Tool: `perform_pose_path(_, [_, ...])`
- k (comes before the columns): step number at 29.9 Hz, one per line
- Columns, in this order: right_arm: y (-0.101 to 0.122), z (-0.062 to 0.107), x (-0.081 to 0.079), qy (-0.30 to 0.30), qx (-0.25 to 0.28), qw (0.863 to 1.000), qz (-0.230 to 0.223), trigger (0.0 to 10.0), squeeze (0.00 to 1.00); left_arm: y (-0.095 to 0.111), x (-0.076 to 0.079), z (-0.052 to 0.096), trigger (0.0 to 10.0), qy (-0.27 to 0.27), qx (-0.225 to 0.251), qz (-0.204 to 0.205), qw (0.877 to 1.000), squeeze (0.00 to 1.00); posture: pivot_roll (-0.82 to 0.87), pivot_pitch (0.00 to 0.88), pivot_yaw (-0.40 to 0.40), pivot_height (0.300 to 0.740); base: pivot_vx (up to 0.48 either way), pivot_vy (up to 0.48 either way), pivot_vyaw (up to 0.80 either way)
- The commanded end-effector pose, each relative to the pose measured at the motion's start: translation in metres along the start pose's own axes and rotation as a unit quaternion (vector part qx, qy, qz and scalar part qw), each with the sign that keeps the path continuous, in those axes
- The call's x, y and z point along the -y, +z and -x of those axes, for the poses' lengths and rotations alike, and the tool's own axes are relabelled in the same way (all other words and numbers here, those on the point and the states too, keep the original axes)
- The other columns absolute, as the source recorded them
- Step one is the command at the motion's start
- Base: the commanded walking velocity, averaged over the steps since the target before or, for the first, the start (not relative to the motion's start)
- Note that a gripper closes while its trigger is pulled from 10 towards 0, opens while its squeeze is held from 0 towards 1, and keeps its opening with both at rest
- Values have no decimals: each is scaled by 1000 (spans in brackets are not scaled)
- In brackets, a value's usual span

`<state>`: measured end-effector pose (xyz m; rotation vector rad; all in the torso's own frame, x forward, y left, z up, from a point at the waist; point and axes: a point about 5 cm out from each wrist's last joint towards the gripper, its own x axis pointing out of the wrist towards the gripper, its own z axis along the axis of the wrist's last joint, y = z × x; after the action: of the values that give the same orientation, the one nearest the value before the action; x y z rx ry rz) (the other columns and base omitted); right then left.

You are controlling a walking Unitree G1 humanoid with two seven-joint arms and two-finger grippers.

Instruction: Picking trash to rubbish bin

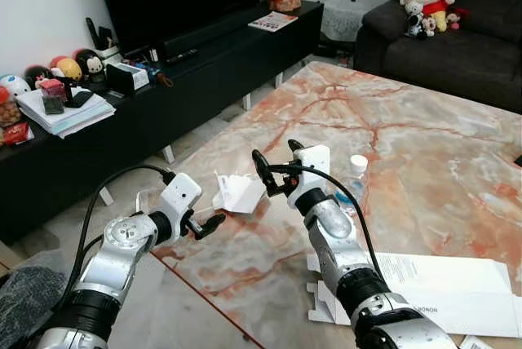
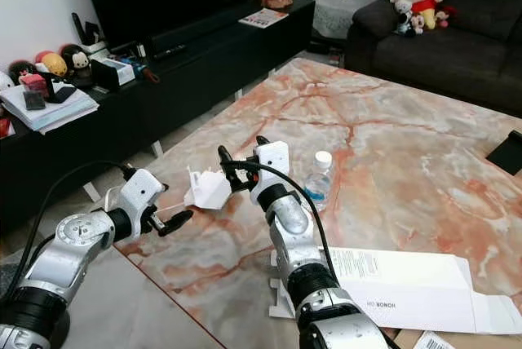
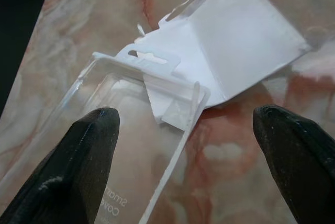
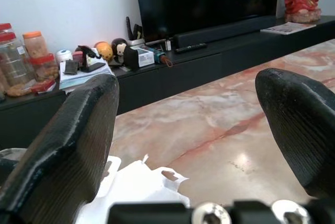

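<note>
Marble-look table [image 1: 424, 153] carried the trash. Near edge: flattened white carton [image 1: 457, 284] lay by the right arm's elbow, flat, prob more rubbish. Left claw [image 1: 204, 224] was low at the table edge, fingers spread wide, nothing held. Left wrist view had clear plastic blister tray [image 3: 120, 130] between its fingers [image 3: 84, 166], empty as far as I could see, w/ folded white card insert [image 3: 230, 56] lying partly under the tray's hanger end. Looked lined up for a pinch on the tray rim, not closed yet. Right claw [image 1: 273, 171] sat just past the insert, raised a bit above the table, also wide open and empty; prob staged for the card or to steady it. Small clear water bottle [image 1: 356, 176] w/ white cap stood upright just beyond the right wrist; contents unclear. Farther back: black TV console [image 1: 204, 64] w/ figurines and papers, dark sofa [image 1: 457, 31] w/ plush toys. Task barely started imo.
</note>
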<state>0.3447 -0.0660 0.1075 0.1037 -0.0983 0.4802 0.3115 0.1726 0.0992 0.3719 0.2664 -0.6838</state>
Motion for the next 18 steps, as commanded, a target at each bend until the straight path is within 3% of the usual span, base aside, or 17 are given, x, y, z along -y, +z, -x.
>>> perform_pose_path(1, [2,-2,-2,6,3,1000,2,10000,0,-4,-1,2,10000,5,-20,-17,1000,0,69,0,11,740,0,0,0])
perform_pose_path(2, [3,-2,-2,7,2,1000,2,10000,0,-9,2,1,9294,-3,-26,1,1000,0,71,0,10,740,0,0,0])
perform_pose_path(5, [3,-2,-1,7,2,1000,2,10000,0,-9,3,0,9294,-5,-27,1,1000,0,71,0,10,740,0,0,0])
perform_pose_path(6, [3,-2,-1,6,2,1000,3,10000,0,-9,3,0,4863,-6,-28,1,1000,0,71,0,10,740,0,0,0])
perform_pose_path(7, [3,-2,-1,6,2,1000,3,10000,0,-10,3,0,2902,-7,-29,2,1000,0,67,0,10,740,0,0,0])
perform_pose_path(8, [3,-2,-1,6,2,1000,3,10000,0,-10,3,0,2902,-7,-29,2,1000,0,67,0,10,740,0,0,0])
perform_pose_path(9, [3,-2,-1,6,2,1000,3,10000,0,-10,4,0,0,-7,-30,4,1000,0,67,0,10,740,0,0,0])
perform_pose_path(18, [3,-3,-1,7,1,1000,2,10000,0,-13,6,-1,0,-12,-37,9,999,0,67,0,9,740,0,0,0])
